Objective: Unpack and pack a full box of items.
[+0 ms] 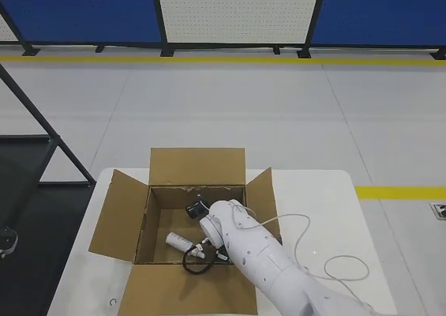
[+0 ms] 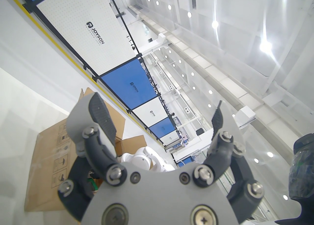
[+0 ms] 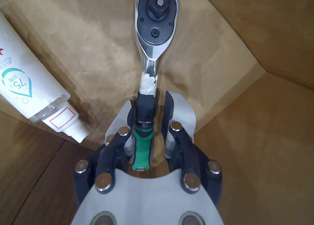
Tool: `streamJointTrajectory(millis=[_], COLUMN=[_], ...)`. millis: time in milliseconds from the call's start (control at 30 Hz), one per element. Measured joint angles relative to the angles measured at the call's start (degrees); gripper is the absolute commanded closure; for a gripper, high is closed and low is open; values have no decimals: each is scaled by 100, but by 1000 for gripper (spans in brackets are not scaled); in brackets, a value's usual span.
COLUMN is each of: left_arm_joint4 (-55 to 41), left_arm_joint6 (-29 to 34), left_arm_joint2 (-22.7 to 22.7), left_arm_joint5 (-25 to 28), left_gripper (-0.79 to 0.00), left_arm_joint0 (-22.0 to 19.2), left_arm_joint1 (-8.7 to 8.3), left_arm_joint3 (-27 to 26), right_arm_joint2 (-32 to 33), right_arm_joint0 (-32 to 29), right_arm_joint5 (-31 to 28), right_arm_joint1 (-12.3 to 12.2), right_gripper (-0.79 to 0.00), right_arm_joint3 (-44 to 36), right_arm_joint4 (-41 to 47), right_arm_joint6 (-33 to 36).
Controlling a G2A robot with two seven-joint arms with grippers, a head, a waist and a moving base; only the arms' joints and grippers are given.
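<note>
An open cardboard box [image 1: 197,166] stands on the white table [image 1: 325,205]. My right arm [image 1: 242,241] goes down into it. On the box floor [image 3: 93,39] lies a ratchet wrench [image 3: 156,19] with a green and black handle. My right gripper [image 3: 149,103] is closing and straddles that handle: one finger touches it, and a narrow gap shows at the other finger [image 3: 168,108]. A white bottle [image 3: 29,83] [image 1: 177,238] lies beside the wrench. My left gripper [image 2: 157,110] is open and holds nothing. It points up at the ceiling beside the box [image 2: 46,162].
All the box flaps are folded outward, the front one [image 1: 191,292] lying toward me. A black metal frame [image 1: 17,118] stands left of the table. A white cable [image 1: 317,253] trails over the bare tabletop right of the box.
</note>
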State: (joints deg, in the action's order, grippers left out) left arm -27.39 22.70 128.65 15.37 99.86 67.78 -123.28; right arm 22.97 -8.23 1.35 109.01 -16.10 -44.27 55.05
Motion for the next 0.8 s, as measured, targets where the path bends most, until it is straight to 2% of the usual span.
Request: streamJointTrajectory(millis=[367,467,800], left_arm_joint4=[13,13,22], left_arm_joint6=[-25,-29,-47], left_arm_joint2=[14,17,28], left_arm_joint5=[-37,-41,-44], left_gripper=[-785,-785,-785], left_arm_joint0=[-52,-64,-68], left_arm_joint1=[19,24,44], left_arm_joint3=[46,62,86], right_arm_joint2=[79,98,184], right_arm_joint0=[46,52,121], right_arm_joint5=[-135,-190,-322], right_arm_joint1=[157,184,240], right_gripper=[-163,-6,0], right_arm_joint3=[350,425,522], right_arm_joint4=[-26,-38,-62], right_arm_joint6=[-35,-27,-129])
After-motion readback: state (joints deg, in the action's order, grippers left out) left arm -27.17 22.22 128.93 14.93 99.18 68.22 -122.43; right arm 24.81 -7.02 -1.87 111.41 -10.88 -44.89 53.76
